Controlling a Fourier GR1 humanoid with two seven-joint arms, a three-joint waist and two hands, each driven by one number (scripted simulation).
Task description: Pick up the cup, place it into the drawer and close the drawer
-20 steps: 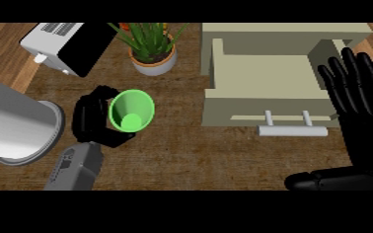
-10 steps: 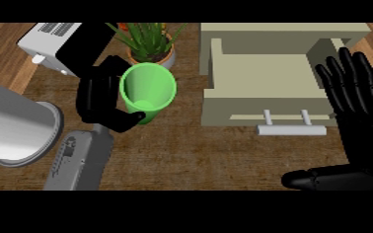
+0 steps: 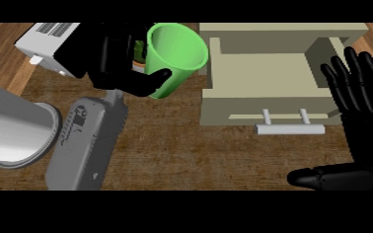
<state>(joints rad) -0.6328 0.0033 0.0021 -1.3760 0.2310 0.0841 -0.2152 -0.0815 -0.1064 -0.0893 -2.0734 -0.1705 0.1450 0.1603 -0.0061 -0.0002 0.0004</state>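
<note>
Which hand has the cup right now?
The left hand, at the view's left: its fingers and thumb curl round the green cup. The right hand is open, fingers up, beside the open drawer, holding nothing.

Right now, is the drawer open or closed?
Open. The drawer is pulled out from the cabinet, so its bare inside shows from above, with its handle at the front. The green cup is not in it.
</note>
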